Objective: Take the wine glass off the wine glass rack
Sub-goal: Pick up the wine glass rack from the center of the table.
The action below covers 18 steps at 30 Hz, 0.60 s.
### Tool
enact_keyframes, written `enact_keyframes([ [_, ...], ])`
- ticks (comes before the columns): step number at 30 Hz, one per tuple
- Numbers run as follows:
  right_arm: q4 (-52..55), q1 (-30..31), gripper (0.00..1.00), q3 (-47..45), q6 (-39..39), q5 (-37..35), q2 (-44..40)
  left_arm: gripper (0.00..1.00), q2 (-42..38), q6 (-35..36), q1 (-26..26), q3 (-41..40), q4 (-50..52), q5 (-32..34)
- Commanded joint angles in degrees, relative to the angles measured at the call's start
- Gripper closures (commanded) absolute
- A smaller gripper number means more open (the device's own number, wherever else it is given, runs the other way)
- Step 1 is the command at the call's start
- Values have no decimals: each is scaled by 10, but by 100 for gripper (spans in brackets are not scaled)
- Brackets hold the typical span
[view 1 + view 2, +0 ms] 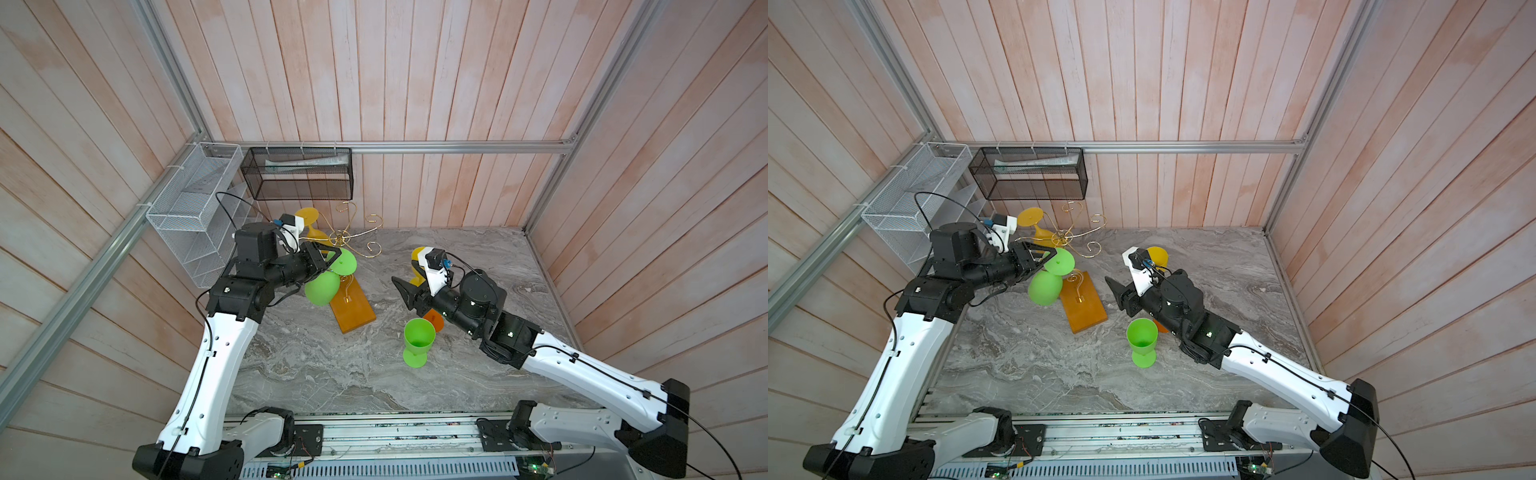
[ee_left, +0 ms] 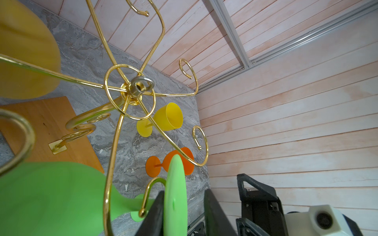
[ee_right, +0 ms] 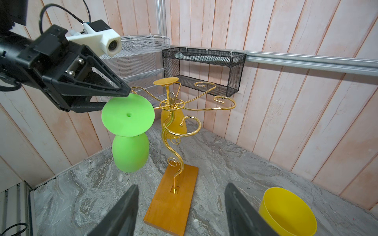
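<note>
The wine glass rack is thin gold wire on an amber wooden base. A green wine glass hangs upside down from one scroll arm. My left gripper straddles its round foot. One finger touches the foot and a gap shows on the other side, and the gripper is closing. A darker yellow glass hangs at the back of the rack. My right gripper is open and empty, high beside the rack.
A green glass stands upright near the right arm. A yellow glass and an orange glass sit by that arm. A white wire shelf and a black mesh basket hang on the walls behind the rack.
</note>
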State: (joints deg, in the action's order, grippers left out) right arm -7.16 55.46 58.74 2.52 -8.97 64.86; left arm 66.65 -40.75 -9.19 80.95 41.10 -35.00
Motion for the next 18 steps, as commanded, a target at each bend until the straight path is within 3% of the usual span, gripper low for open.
enact_keyframes([
  [1, -12, 3, 34, 16, -3, -10, 0, 74, -15, -1, -3, -14, -6, -15],
  [10, -13, 3, 35, 14, -3, -10, 0, 93, -29, -14, -3, -38, -24, -15],
  [18, -12, 4, 35, 11, -1, -16, -5, 98, -33, -32, -3, -38, -46, -16],
])
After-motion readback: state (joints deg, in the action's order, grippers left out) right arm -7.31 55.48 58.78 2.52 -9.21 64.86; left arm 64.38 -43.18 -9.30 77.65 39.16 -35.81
